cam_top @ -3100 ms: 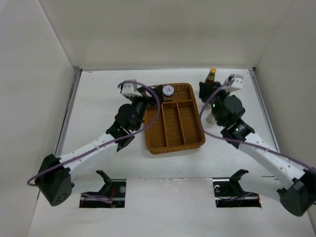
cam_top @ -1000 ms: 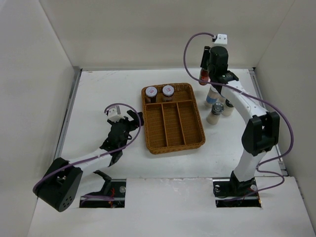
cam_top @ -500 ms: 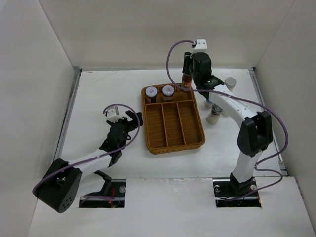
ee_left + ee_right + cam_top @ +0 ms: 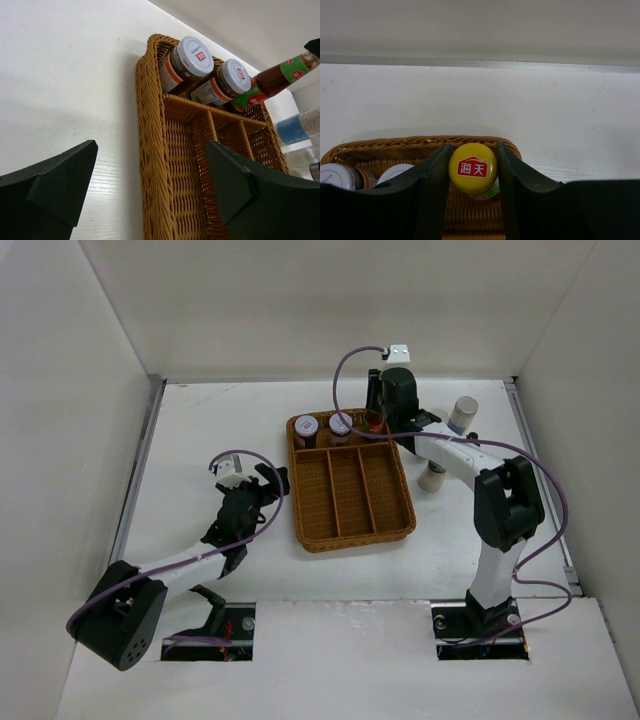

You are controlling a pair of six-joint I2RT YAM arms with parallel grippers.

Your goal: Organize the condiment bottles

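My right gripper (image 4: 377, 416) is shut on the yellow cap (image 4: 473, 167) of the red-brown sauce bottle (image 4: 272, 80). The bottle's base is down in the back compartment of the wicker tray (image 4: 352, 530), beside two short pale-lidded jars (image 4: 306, 427) (image 4: 341, 424). Both jars also show in the left wrist view (image 4: 187, 62) (image 4: 225, 82). My left gripper (image 4: 272, 480) is open and empty, just left of the tray's left rim (image 4: 150, 150). A white blue-banded cylinder (image 4: 462, 414) stands at the back right. The dark-capped shakers are hidden.
A pale container (image 4: 432, 478) stands on the table right of the tray, partly behind my right arm. The tray's three long front compartments (image 4: 350, 490) hold nothing. White walls close in the table on three sides.
My right gripper has carried the sauce bottle left from the back right and lowered it into the tray's back compartment. My left arm pulled back from the tray earlier and now holds still.
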